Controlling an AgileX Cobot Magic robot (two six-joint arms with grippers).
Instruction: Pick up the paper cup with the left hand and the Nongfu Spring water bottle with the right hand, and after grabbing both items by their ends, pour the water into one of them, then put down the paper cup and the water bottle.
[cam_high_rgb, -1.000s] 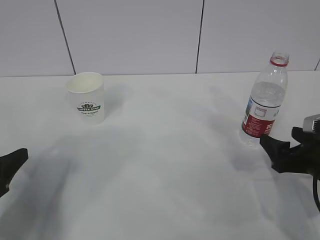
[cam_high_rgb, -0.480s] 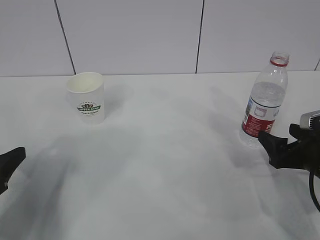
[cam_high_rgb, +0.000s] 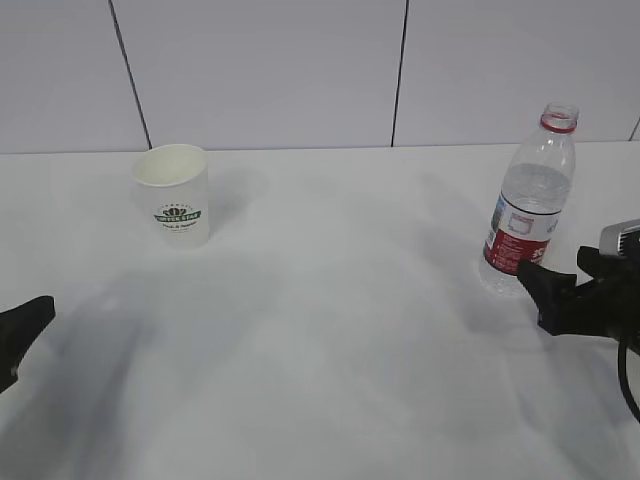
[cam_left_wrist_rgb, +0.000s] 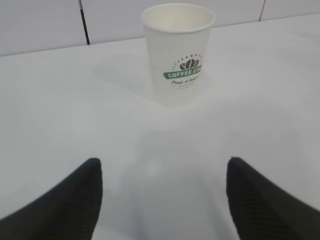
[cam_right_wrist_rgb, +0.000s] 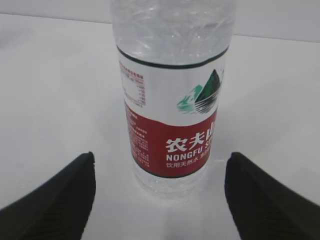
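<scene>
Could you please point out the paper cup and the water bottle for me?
paper cup (cam_left_wrist_rgb: 178, 65), left wrist view, on its side wall by the green logo.
water bottle (cam_right_wrist_rgb: 172, 140), right wrist view, on its red label.

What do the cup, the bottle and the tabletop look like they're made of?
Cup: paper, apparently; matte white wall with a fine dimpled texture and printed green logo.
Bottle: clear, thin plastic, glossy; you can see through it above the red-and-white label.
Tabletop: smooth white surface with a soft sheen and faint shadows; material unclear, possibly laminate.

White table (cam_high_rgb: 330, 330) before a pale panelled wall (cam_high_rgb: 260, 70) with dark seams.
</scene>
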